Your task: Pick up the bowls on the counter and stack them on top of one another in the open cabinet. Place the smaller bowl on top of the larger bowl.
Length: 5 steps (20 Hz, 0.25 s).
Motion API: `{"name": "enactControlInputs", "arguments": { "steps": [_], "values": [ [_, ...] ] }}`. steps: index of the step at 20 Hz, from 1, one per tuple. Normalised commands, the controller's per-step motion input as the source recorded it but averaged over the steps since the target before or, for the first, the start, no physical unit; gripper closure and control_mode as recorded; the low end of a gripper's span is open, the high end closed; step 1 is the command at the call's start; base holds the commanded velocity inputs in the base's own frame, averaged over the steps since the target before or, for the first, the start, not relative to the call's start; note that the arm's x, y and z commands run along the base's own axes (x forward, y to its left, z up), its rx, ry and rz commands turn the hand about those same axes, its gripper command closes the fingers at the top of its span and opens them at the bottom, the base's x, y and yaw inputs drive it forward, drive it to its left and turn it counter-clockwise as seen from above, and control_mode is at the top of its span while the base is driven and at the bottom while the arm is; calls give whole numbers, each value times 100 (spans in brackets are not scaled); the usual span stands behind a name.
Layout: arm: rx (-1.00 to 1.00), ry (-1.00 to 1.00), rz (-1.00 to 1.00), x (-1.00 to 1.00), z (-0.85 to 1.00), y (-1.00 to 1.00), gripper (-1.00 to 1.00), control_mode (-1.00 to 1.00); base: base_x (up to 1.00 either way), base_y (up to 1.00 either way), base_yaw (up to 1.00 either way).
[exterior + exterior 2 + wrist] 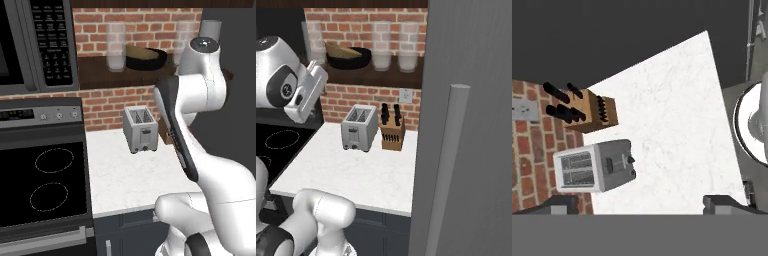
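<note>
Two bowls are already sitting nested on the open cabinet, so the bench is carrying none of them. Nearest the base, that white slab is lying bare in front, which suggests both pickups are done.

Further back, at about 12 o'clock on the bench in the right base view, a toaster is standing against the brick wall, with a knife block just beside it at its 3 o'clock. Neither belongs to the job, and both are keeping well apart from the shelf above.

Above them, the hand is hovering with its fingertips spread wide and nothing between them, looking down at the toaster and block. Judging by that, it is gripping nothing because the load has been let go.

Farthest off, the larger bowl is resting on the shelf board at roughly 11 o'clock from the toaster, and the smaller bowl is lying tilted inside it, narrower over wider so the pair sits stable. Clear glass jars are standing just beside them at 3 o'clock.
</note>
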Motion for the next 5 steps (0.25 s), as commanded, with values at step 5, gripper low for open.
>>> {"name": "enactControlInputs", "arguments": {
  "steps": [5],
  "values": [
    [-2, 3, 5, -46, -100, 0, -100, -100, 0, 0, 0]
  ]
}}
